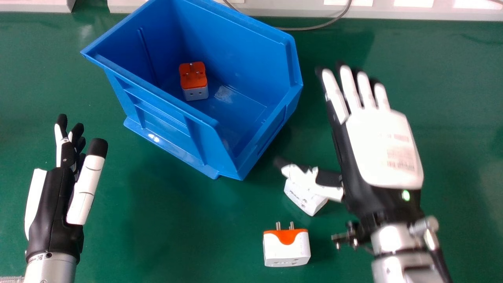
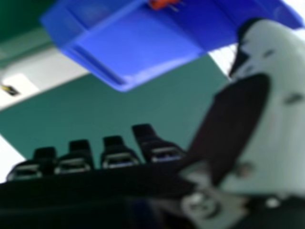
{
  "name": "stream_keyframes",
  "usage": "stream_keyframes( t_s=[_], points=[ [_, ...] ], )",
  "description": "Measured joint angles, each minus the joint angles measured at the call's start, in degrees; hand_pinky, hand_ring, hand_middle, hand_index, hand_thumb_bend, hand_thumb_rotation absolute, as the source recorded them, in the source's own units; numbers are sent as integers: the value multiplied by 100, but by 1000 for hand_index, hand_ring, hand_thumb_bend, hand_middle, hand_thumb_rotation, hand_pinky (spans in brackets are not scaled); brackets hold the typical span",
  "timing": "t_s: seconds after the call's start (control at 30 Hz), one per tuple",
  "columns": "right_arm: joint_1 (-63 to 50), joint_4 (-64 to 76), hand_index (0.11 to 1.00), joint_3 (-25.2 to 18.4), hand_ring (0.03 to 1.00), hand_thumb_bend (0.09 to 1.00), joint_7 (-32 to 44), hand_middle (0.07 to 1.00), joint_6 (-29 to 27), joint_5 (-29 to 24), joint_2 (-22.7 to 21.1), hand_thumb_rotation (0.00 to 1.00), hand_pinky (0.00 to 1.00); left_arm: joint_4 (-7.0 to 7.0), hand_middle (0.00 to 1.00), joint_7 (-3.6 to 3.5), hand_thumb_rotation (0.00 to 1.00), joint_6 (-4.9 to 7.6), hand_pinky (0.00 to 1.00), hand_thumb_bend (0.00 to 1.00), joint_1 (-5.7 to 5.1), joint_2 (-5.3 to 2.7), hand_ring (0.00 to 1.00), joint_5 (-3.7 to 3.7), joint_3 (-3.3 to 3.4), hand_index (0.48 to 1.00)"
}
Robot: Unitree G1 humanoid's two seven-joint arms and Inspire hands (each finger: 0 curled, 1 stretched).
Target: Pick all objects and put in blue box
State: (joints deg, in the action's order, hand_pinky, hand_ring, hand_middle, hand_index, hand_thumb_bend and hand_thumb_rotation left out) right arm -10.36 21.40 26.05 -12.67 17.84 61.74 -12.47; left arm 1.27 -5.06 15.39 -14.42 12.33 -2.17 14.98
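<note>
The blue box point(image 1: 157, 114) stands at the upper middle of the head view, holding one orange-and-white adapter point(image 1: 194, 80). A white adapter point(image 1: 302, 198) lies partly hidden beneath the thumb of my right hand point(image 1: 383, 149), whose straight fingers extend to the right of the box. Closer to me, another orange-and-white adapter point(image 1: 287, 249) sits with its pins pointing away. My left hand point(image 1: 55, 204) is open and empty left of the box. In the right hand view, my right hand point(image 2: 248, 129) has its thumb spread from the fingers, with the blue box point(image 2: 138, 45) beyond.
A green table point(image 1: 165, 236) lies under everything. Along its far edge run a pale ledge point(image 1: 424, 11) and a grey cable point(image 1: 314, 27) behind the box.
</note>
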Motion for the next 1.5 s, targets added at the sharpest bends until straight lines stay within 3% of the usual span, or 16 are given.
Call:
stream_keyframes(
  t_s=[0.4, 0.77, 0.97, 1.1, 1.5],
  points=[
    [-172, -762, 923, 150, 954, 470, 125, 969, 52, 253, 61, 561, 944, -17, 1000, 1, 945, -13, 1000, 815, 3, 26, 1000, 4, 0, 1000],
    [371, -1746, 890, 177, 901, 473, 570, 927, 432, 246, 187, 495, 859, -37, 1000, 8, 946, -79, 1000, 828, 4, 29, 1000, 6, 0, 1000],
    [716, -2174, 873, 178, 890, 463, 690, 912, 659, 179, 303, 394, 851, -172, 1000, 9, 949, -118, 1000, 841, -20, 29, 1000, 5, 1, 1000],
    [816, -2374, 871, 167, 887, 458, 713, 906, 688, 114, 299, 376, 850, -173, 1000, 2, 951, -120, 1000, 843, -32, 29, 1000, 1, 4, 1000],
    [1192, -2382, 860, 179, 877, 464, 1056, 894, 999, 92, 374, 390, 832, -221, 1000, -34, 958, -120, 1000, 847, -100, 33, 1000, -11, 12, 1000]
  ],
)
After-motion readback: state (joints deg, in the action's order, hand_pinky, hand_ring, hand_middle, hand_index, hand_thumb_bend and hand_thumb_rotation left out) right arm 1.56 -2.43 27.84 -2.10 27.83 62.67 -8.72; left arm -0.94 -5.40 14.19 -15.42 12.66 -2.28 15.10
